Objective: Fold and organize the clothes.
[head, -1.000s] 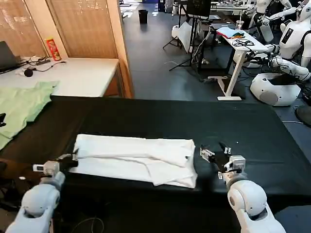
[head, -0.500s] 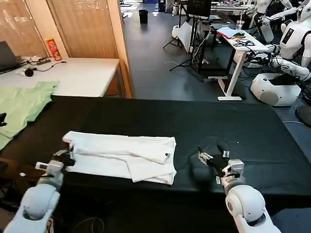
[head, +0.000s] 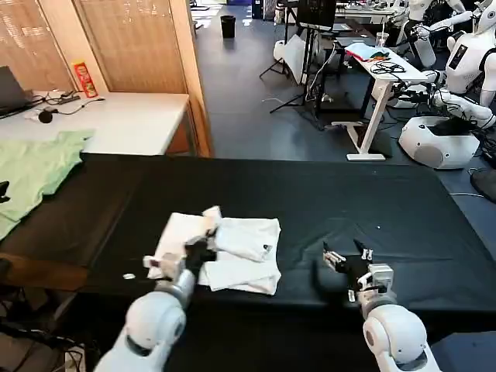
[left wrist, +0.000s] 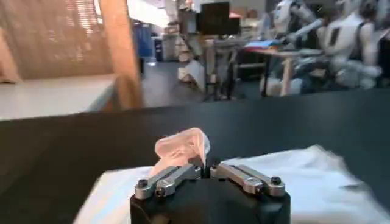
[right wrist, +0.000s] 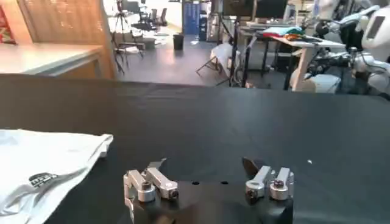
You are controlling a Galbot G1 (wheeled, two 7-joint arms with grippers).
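The white T-shirt (head: 240, 248) lies bunched and folded on the black table (head: 349, 194), near its front edge. My left gripper (head: 203, 249) hovers over the shirt's middle, shut on a raised pinch of white cloth (left wrist: 183, 146) that stands up just past its closed tips (left wrist: 204, 164); the rest of the shirt (left wrist: 317, 179) spreads flat beyond. My right gripper (head: 346, 260) rests low over bare table to the right of the shirt, open with nothing between its fingers (right wrist: 204, 165). The shirt's right edge with a small dark label (right wrist: 46, 178) is apart from the right gripper.
A light green garment (head: 35, 167) lies at the table's far left corner. Behind it stands a white table (head: 124, 116) with a red can (head: 84, 77). Other robots (head: 457, 77) and a white desk (head: 380, 70) stand across the floor at the back right.
My left gripper has swept to the right, carrying the shirt's left end over the rest, so the shirt is now much shorter. The right gripper has barely moved.
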